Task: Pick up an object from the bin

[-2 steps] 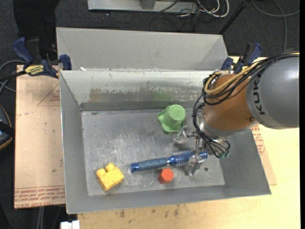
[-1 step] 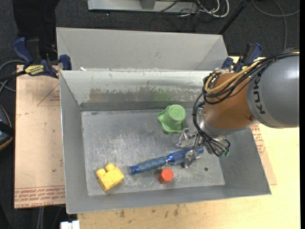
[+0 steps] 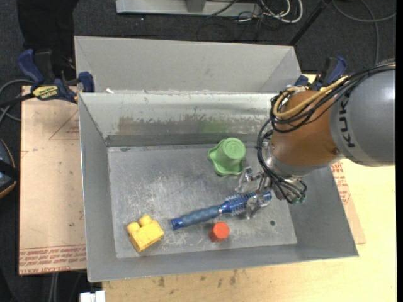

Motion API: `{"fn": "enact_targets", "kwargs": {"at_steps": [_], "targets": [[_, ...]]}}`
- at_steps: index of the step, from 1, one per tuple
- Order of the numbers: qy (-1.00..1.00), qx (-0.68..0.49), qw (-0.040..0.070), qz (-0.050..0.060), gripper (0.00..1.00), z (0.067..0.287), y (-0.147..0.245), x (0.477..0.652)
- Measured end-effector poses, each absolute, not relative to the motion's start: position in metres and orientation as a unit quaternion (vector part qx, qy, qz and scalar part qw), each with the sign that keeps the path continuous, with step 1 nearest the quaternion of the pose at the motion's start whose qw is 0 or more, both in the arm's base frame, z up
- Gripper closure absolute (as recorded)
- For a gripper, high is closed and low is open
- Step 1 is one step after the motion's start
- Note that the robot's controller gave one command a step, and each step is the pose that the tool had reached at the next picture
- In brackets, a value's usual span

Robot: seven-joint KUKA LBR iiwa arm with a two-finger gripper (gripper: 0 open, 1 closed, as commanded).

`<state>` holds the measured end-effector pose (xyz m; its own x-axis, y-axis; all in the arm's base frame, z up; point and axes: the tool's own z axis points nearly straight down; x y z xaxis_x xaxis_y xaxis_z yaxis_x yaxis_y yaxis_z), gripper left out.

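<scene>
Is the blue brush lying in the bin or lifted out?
Lying in the bin: the blue brush stretches along the floor, its bristled end at the hand. Whether it is gripped: cannot tell.

Bright, even light from above, pale sheen streaked along the back wall of the bin (image 3: 189, 121), soft highlight on the arm (image 3: 373, 115), surroundings dim.
</scene>
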<state>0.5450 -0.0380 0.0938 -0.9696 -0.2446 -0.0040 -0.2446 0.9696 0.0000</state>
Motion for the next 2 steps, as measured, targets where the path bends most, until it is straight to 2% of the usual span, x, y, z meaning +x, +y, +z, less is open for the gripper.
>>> {"fn": "enact_targets", "kwargs": {"at_steps": [1,2], "targets": [[0.992,-0.123,0.002,0.0,1.0,0.1132,-0.0372,0.5458],[0.992,-0.123,0.002,0.0,1.0,0.1224,-0.0368,0.5462]]}}
